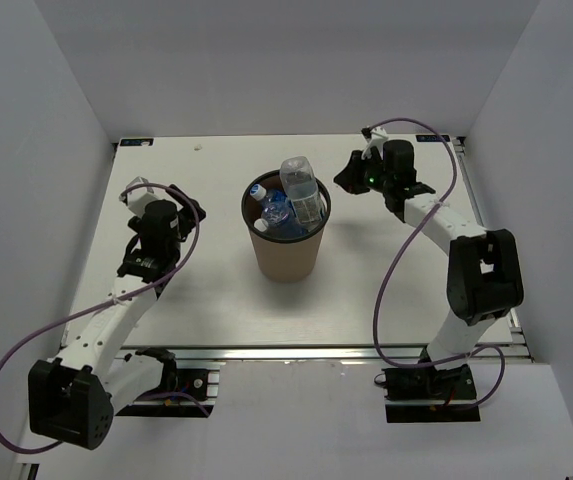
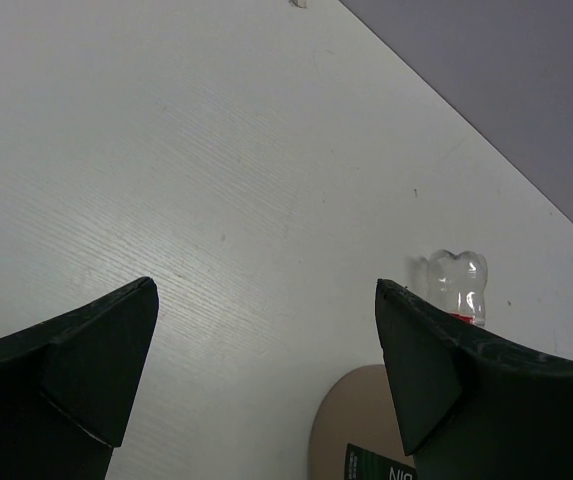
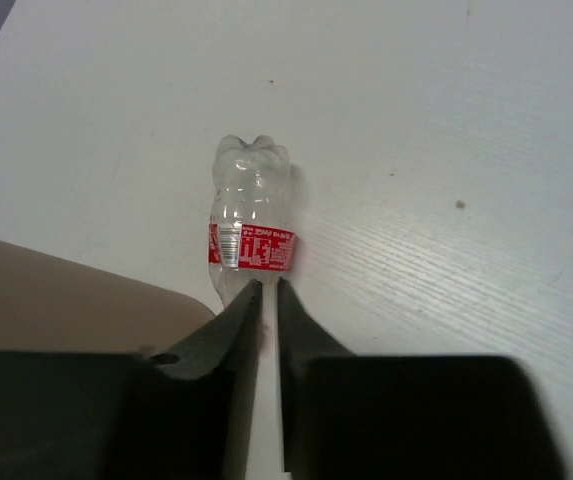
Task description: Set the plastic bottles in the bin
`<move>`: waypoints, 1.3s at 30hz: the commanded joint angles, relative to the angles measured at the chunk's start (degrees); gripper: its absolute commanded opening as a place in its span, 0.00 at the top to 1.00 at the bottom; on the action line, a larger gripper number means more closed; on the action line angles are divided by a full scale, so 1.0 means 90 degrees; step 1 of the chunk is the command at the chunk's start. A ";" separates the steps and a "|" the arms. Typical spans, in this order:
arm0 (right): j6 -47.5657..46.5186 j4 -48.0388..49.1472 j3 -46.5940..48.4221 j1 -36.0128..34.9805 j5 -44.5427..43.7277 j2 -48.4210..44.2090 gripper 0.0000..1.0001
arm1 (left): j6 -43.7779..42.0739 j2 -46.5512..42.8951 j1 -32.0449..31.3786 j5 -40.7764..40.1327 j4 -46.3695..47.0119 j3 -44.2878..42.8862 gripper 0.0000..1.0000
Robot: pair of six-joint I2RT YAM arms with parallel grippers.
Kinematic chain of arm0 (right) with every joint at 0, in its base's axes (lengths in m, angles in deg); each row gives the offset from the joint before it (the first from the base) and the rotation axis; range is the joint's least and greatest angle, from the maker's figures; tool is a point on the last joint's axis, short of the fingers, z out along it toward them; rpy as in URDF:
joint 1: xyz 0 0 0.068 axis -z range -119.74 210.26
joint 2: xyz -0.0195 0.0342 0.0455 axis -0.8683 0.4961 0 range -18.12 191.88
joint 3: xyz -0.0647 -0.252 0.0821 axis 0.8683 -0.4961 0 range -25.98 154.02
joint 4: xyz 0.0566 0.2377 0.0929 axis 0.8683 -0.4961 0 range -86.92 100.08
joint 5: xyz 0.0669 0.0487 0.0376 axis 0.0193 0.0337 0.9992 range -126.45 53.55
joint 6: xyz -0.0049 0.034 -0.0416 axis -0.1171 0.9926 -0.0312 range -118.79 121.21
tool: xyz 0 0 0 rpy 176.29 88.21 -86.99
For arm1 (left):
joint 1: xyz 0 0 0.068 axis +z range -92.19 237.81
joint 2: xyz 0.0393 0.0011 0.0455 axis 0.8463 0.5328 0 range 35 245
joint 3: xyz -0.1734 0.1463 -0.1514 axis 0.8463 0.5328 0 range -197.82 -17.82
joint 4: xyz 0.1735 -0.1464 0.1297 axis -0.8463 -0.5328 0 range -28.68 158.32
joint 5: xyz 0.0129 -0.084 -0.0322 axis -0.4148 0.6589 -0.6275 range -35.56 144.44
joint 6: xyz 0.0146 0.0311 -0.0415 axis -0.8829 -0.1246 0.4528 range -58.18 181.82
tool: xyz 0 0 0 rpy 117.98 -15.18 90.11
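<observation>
The brown bin (image 1: 286,255) stands mid-table with several plastic bottles inside. One clear bottle (image 1: 301,188) sticks out of it bottom up; another, with a red label, lies on the table in the right wrist view (image 3: 251,200) and in the left wrist view (image 2: 456,285). Blue-labelled bottles (image 1: 272,212) lie lower in the bin. My right gripper (image 1: 351,178) hovers just right of the bin's rim, apart from the bottle. Its tips (image 3: 269,285) are shut to a thin slit with nothing between them. My left gripper (image 1: 171,197) is left of the bin, open wide (image 2: 266,290) over bare table.
The bin's wall shows brown at the left of the right wrist view (image 3: 56,290) and at the bottom of the left wrist view (image 2: 356,420). White walls enclose the table on three sides. A metal rail (image 1: 316,352) runs along the near edge.
</observation>
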 commanded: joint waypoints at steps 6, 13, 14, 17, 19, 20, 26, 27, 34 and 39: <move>-0.0143 -0.0627 0.1320 -0.0055 0.0733 0.0896 0.11 | 0.0098 -0.0137 0.0017 0.0065 -0.0047 0.0179 0.02; -0.0102 -0.1865 0.3448 -0.0492 0.0180 0.2448 0.11 | 0.0040 -0.0059 0.0027 -0.0082 -0.0184 -0.0006 0.02; -0.0132 -0.1974 0.3682 -0.0572 0.0032 0.2750 0.11 | 0.0040 -0.0049 0.0017 -0.0092 -0.0194 -0.0026 0.02; -0.0191 -0.2248 0.4435 -0.0777 -0.0437 0.3336 0.11 | 0.0030 -0.0040 0.0017 -0.0140 -0.0233 -0.0026 0.02; -0.0162 -0.2540 0.5028 -0.0884 -0.1059 0.3640 0.11 | 0.0040 -0.0030 0.0027 -0.0179 -0.0301 -0.0036 0.02; -0.0171 -0.2774 0.5139 -0.0914 -0.1257 0.3883 0.11 | 0.0040 -0.0030 0.0017 -0.0209 -0.0321 -0.0036 0.02; -0.0269 -0.2922 0.5013 -0.1099 -0.2332 0.4266 0.11 | 0.0010 -0.0127 0.0027 -0.0375 -0.0438 -0.0007 0.02; -0.0298 -0.2981 0.5022 -0.1138 -0.2681 0.4305 0.11 | 0.0010 -0.0156 0.0017 -0.0385 -0.0419 0.0003 0.02; -0.0484 -0.3205 0.5023 -0.1266 -0.3231 0.4384 0.15 | 0.0059 -0.0156 0.0017 -0.0326 -0.0438 0.0023 0.02; -0.0532 -0.2886 0.4333 -0.1266 -0.3486 0.3916 0.17 | 0.0069 -0.0235 0.0017 -0.0297 -0.0458 0.0023 0.02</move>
